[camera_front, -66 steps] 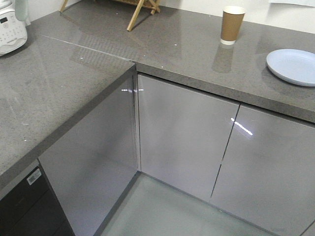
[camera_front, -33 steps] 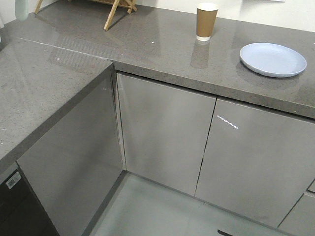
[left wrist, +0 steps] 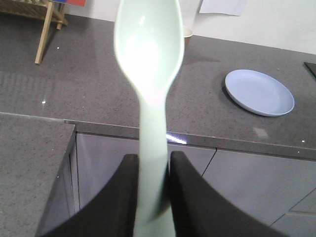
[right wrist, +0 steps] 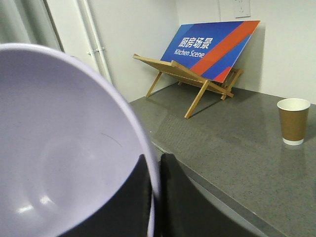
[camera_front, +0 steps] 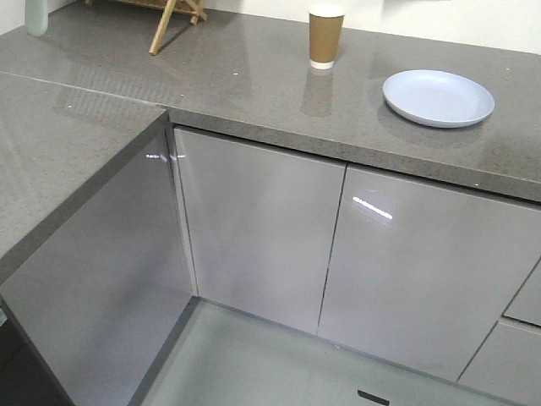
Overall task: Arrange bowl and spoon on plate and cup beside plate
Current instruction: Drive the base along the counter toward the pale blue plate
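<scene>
Mint-white plastic makes up the spoon. It stands tall in the middle of the left wrist view, head up. The left tool is closed tight on the handle low down, with one black finger on each side. The spoon looks light, stiff and a bit slippery. The thin handle is a good place to hold it, but I think it could twist if it bumps something.

The bowl is purple and shiny and fills the left half of the right wrist view. The right tool pinches its rim, with only the thin wall between the two fingers. The bowl looks light and hard. Its smooth side could slip, so it should go down gently and flat.

The plate lies on the grey surface at the upper right of the front view, with nothing on it. The cup stands upright at the top middle, left of the plate and apart from it. It is paper, so a hard squeeze would squash it. A soft hold around the middle looks best.

A blue and red sign leans on a wooden stand at the top of the right wrist view. It reads "Kitchen Scene", with 厨房场景 above. I see no writing on the cup.
</scene>
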